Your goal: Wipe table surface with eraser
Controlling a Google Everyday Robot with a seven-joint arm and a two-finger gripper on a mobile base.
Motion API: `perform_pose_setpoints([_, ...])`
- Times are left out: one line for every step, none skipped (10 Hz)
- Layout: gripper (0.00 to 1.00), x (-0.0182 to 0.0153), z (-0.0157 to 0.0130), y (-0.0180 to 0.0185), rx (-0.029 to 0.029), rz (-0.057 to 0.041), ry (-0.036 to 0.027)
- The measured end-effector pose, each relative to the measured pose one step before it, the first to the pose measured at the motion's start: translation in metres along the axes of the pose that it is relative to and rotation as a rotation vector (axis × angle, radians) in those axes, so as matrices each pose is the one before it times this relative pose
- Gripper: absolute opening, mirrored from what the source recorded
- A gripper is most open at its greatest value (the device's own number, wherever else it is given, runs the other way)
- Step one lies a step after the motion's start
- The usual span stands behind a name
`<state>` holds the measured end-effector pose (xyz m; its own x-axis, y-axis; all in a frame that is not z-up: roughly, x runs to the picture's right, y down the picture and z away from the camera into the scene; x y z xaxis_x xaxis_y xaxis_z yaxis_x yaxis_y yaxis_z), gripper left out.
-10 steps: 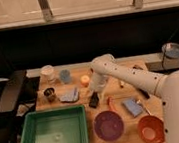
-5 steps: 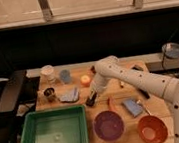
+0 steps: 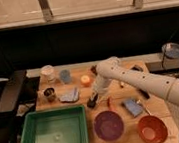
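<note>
The tip of our gripper is over the table surface, just above the purple bowl. Whether its black fingers are clenched or released, we cannot tell. We'd want flat, even pressure here, with strokes kept clear of the orange cup.

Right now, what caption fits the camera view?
Gripper with black fingers above the light brown wooden table surface, near a green plastic tray.
</note>
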<state>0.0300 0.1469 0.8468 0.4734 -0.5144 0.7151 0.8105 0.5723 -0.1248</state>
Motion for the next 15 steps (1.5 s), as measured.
perform_pose_setpoints([0.00, -0.00073, -0.00384, 0.00396, -0.00328, 0.00506, 0.00578])
perform_pose_setpoints([0.00, -0.00190, -0.00437, 0.00405, -0.00952, 0.00172, 0.00494])
perform_pose_setpoints([0.00, 0.00043, -0.00412, 0.00935, -0.01717, 0.00946, 0.00134])
perform_pose_setpoints([0.00, 0.00287, -0.00380, 0.00824, -0.01175, 0.01272, 0.00429])
perform_pose_setpoints([0.00, 0.00317, -0.00255, 0.01010, -0.02164, 0.00959, -0.00100])
perform_pose_setpoints([0.00, 0.00226, -0.00019, 0.00405, -0.01406, 0.00153, -0.00137])
perform_pose_setpoints([0.00, 0.00212, 0.00135, 0.00040, -0.01341, 0.00024, -0.00175])
perform_pose_setpoints([0.00, 0.00300, 0.00081, -0.00149, -0.00816, -0.00153, 0.00011])
perform_pose_setpoints([0.00, 0.00640, -0.00046, -0.00125, -0.00655, 0.00050, 0.00291])
perform_pose_setpoints([0.00, 0.00574, -0.00008, -0.00195, -0.00457, -0.00122, 0.00210])
perform_pose_setpoints([0.00, 0.00822, 0.00004, -0.00794, 0.00134, -0.00726, 0.00334])
perform_pose_setpoints([0.00, 0.00542, 0.00071, -0.00794, 0.00212, -0.00885, -0.00053])
perform_pose_setpoints([0.00, 0.00466, 0.00003, -0.00727, 0.01268, -0.00386, -0.00374])
perform_pose_setpoints([0.00, 0.00210, 0.00003, -0.00374, 0.01419, -0.00190, -0.00659])
perform_pose_setpoints([0.00, -0.00042, 0.00185, -0.00954, 0.02006, -0.00863, -0.00664])
